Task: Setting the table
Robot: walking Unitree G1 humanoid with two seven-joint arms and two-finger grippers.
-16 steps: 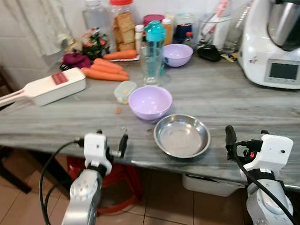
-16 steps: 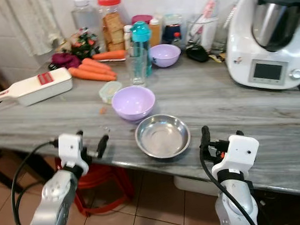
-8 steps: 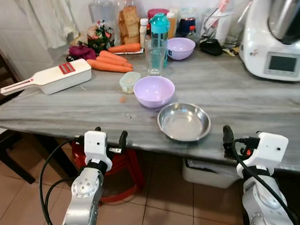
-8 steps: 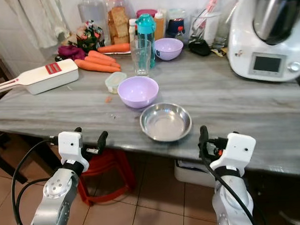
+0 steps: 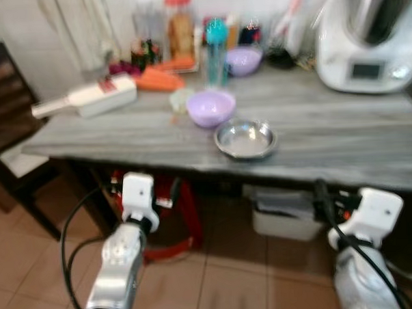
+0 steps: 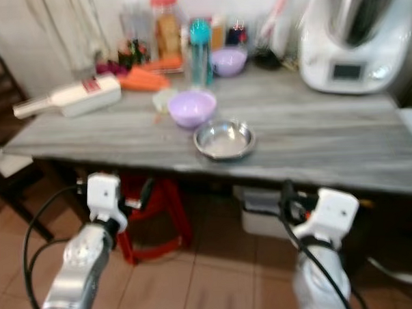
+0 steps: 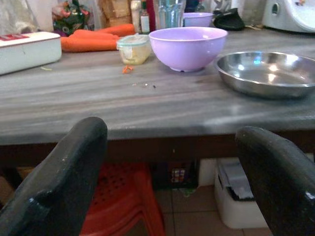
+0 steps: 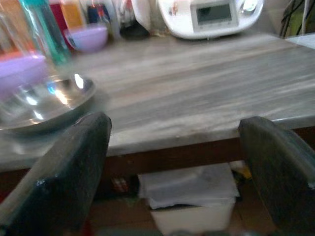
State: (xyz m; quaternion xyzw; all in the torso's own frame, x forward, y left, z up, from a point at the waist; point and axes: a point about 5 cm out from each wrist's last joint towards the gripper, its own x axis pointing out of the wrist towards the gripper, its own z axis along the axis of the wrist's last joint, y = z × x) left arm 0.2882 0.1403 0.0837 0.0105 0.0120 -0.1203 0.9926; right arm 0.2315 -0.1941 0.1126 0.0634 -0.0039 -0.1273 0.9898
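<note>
While both grippers are held just in front of the edge of the grey streaked marble table (image 5: 341, 124), the left gripper (image 7: 167, 162) and right gripper (image 8: 177, 162) hold their matte black fingers wide apart. Near that edge sits a round shiny steel bowl (image 5: 245, 139); just behind it stands a smooth lilac plastic bowl (image 5: 211, 108).

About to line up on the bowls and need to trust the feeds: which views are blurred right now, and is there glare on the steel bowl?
Both eye views are motion-blurred, back-row jars smeared. Left wrist view is sharp: purple bowl and steel bowl crisp, small bright glints inside the steel. Right wrist view is soft, with the steel bowl's highlights smeared.
</note>
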